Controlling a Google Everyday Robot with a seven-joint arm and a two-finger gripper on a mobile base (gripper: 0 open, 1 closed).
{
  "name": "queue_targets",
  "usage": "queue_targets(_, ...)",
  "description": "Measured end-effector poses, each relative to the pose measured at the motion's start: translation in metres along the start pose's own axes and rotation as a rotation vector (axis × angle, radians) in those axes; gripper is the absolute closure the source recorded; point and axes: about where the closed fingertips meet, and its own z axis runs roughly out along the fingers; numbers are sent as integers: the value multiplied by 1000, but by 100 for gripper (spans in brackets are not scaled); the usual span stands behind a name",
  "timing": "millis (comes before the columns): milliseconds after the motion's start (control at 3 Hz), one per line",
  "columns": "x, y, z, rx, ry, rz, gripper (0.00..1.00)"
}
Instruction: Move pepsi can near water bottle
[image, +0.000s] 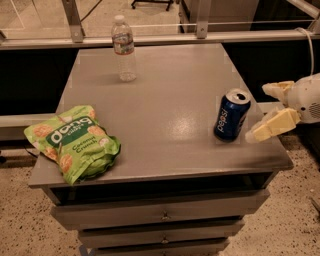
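The pepsi can (231, 116) is dark blue with white lettering and a silver top. It stands upright near the right edge of the grey table (165, 100). The water bottle (123, 48) is clear with a white cap and stands upright near the back of the table top, left of centre. My gripper (257, 113) comes in from the right, just beside the can. It is open and empty, with one pale finger (272, 126) close to the can's right side and the other (278, 90) behind it.
A green snack bag (74, 141) lies at the front left of the table. Drawers (162, 216) sit below the top. A metal railing (200, 37) runs behind the table. The floor is speckled.
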Motion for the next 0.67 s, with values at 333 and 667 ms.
queue_targets(333, -1, 5, 19, -7, -87, 3, 17)
queue_targets(667, -7, 11, 33, -2, -163, 14, 41)
